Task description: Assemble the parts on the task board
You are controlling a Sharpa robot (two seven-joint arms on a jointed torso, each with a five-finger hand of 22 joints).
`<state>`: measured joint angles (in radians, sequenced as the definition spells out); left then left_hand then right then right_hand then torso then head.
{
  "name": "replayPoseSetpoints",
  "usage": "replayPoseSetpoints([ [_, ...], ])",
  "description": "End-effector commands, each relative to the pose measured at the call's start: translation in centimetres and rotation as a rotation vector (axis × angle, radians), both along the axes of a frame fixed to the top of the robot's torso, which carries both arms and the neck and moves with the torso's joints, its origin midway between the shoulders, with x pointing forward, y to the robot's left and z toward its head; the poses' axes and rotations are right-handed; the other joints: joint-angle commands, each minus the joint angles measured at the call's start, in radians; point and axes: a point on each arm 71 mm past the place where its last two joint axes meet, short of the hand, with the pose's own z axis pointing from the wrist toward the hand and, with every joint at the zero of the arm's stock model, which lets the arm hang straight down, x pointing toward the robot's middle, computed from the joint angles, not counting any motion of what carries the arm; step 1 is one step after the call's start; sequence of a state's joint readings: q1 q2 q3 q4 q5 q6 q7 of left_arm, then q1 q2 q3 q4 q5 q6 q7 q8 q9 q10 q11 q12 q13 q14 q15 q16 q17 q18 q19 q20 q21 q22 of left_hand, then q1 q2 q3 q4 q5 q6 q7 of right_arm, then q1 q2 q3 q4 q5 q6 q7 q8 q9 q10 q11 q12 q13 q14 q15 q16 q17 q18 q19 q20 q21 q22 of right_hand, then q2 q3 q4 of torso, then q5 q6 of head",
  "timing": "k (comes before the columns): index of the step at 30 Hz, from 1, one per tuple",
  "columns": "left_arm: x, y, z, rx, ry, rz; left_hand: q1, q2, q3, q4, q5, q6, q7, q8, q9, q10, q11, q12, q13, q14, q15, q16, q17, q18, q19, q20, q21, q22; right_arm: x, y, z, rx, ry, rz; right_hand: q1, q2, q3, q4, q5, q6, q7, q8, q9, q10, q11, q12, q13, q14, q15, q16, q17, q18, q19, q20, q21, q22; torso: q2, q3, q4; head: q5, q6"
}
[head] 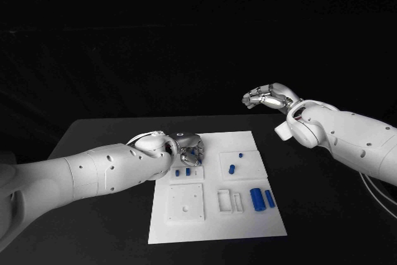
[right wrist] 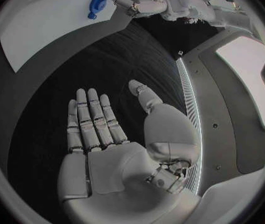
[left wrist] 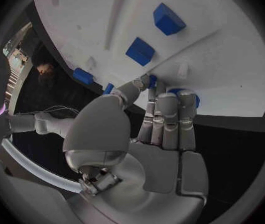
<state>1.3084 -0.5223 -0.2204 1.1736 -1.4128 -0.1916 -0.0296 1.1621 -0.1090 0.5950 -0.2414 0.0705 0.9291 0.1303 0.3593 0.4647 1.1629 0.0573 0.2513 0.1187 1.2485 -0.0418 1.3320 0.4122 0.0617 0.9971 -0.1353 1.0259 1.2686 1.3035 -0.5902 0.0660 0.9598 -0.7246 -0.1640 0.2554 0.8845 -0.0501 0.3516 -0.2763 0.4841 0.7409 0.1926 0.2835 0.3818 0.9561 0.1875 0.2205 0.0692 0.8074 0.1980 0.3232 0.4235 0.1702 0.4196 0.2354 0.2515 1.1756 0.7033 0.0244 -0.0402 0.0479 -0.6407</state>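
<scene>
Left hand (head: 187,148) pinches a blue part (left wrist: 184,93) at the task board (head: 248,225) edge; right hand (head: 271,97) — empty, fingers apart — beyond.

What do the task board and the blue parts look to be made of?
Task board: matte white, probably plastic, flat with moulded recesses and no glare. Blue parts: opaque, evenly coloured, likely plastic too, with a dull sheen. Neither can be confirmed by look alone.

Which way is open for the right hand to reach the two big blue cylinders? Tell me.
Probably from above: the right hand hangs open off the task board, and nothing covers the two blue cylinders.
</scene>
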Motion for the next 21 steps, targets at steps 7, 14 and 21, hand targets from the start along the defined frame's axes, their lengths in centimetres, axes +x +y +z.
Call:
replayPoseSetpoints([
  [7,-0.18,-0.3,-0.69,0.018,0.038,-0.008,-0.003,-0.001,0.0,-0.003,0.005,0.01,-0.003,-0.001,-0.003,0.022,0.006,-0.01,0.003,0.0,-0.009,0.004,0.003,0.086,-0.002,-0.009,0.007,0.004,-0.03,0.2,0.06,0.004,-0.006,0.01,-0.008,-0.001,0.0,0.002,0.005,-0.006,0.037,0.003,-0.002,0.007,-0.003,-0.007,-0.001,-0.005,-0.001,-0.002,-0.001,-0.004,-0.003,0.002,-0.005,0.001,-0.001,0.0003,0.0009,-0.001,-0.001],
  [14,-0.03,-0.4,-0.75,0.022,0.001,0.007,0.005,-0.016,0.001,-0.019,0.007,0.002,0.002,-0.011,-0.008,0.02,0.009,-0.026,0.002,0.0,-0.007,0.006,0.004,0.086,0.0,-0.01,0.009,0.005,-0.03,0.16,0.05,0.004,-0.006,0.01,-0.008,-0.001,0.0,0.002,0.005,-0.007,0.037,0.003,-0.002,0.008,-0.003,-0.007,-0.001,-0.005,-0.001,-0.002,-0.002,-0.004,-0.003,0.002,-0.005,0.002,-0.001,0.0005,0.0003,-0.002,0.0],
  [21,-0.24,-0.83,-1.09,0.029,0.006,-0.006,0.001,-0.028,-0.002,-0.02,0.003,-0.003,0.005,-0.016,-0.011,0.021,0.01,-0.034,0.002,0.001,-0.005,0.006,0.005,0.085,0.002,-0.009,0.009,0.005,-0.03,0.23,0.05,0.004,-0.006,0.011,-0.008,-0.001,0.0,0.002,0.005,-0.007,0.037,0.003,-0.002,0.008,-0.003,-0.007,-0.001,-0.005,-0.001,-0.002,-0.002,-0.004,-0.003,0.002,-0.005,0.002,-0.001,0.0,0.0,-0.003,0.001],
])
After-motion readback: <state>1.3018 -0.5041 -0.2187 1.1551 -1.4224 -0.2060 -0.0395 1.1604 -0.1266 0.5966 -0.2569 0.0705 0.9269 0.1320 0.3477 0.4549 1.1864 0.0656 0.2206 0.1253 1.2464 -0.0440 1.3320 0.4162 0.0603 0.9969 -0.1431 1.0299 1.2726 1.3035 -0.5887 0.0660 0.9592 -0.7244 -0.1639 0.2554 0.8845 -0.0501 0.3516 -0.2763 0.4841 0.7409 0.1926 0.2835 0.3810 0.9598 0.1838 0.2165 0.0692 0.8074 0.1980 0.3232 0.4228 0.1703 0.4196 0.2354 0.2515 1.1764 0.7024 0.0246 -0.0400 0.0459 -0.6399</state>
